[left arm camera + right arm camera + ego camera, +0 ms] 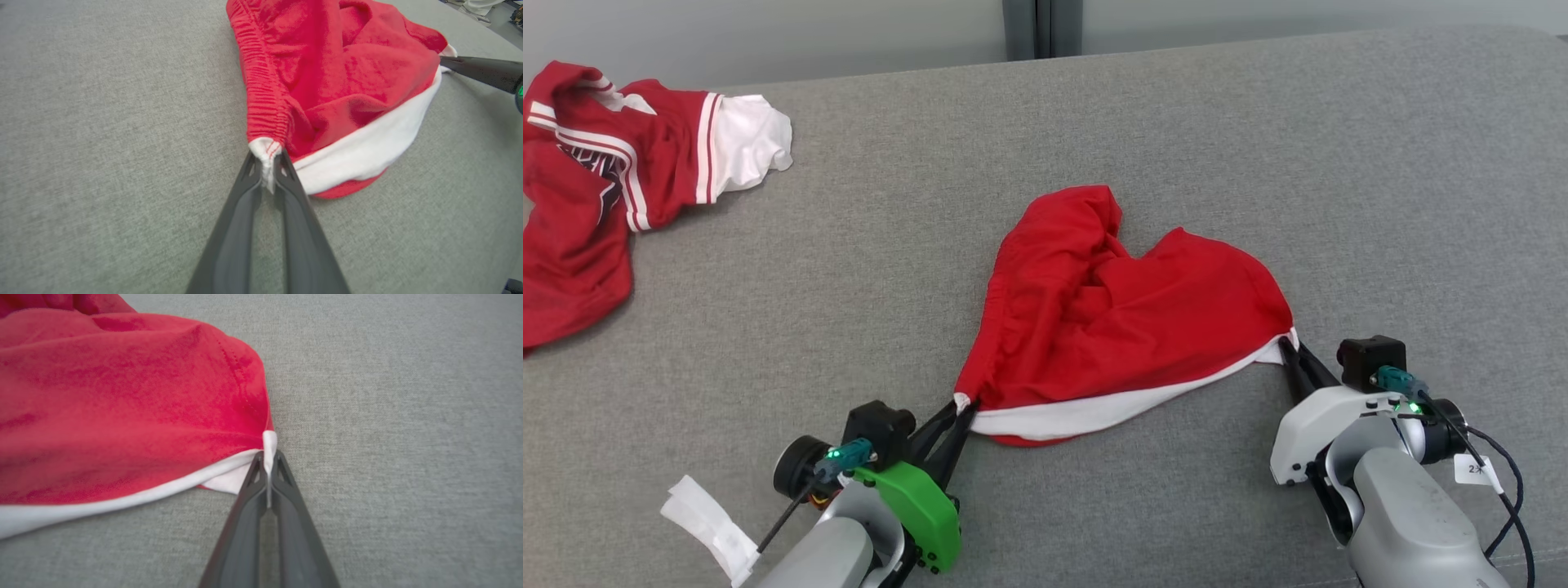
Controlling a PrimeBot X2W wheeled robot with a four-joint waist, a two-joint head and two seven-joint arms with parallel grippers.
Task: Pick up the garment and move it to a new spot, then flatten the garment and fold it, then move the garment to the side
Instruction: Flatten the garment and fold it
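The garment (1111,318), red with a white band (1086,412) along its near edge, lies crumpled in the middle of the grey surface (1258,147). The left pincer (964,404) is clamped on the near-left corner, where the white band meets the gathered red hem. The right pincer (1289,343) is clamped on the right corner of the same band. In both wrist views a fold of white cloth is pinched between the fingertips.

The step in hand is, I think, the lift to a new spot. To do it well, both arms should rise together and at the same height, so the band between them is stretched but not pulled hard. Each hold takes only a little cloth, so a sudden jerk may let a corner slip out. The far part is bunched and should hang free before the garment is carried.

A second garment (596,188), red with white stripes, lies at the far left, well apart. A white strip (707,527) lies near the left arm. The new spot should avoid both. The right half of the surface looks free.
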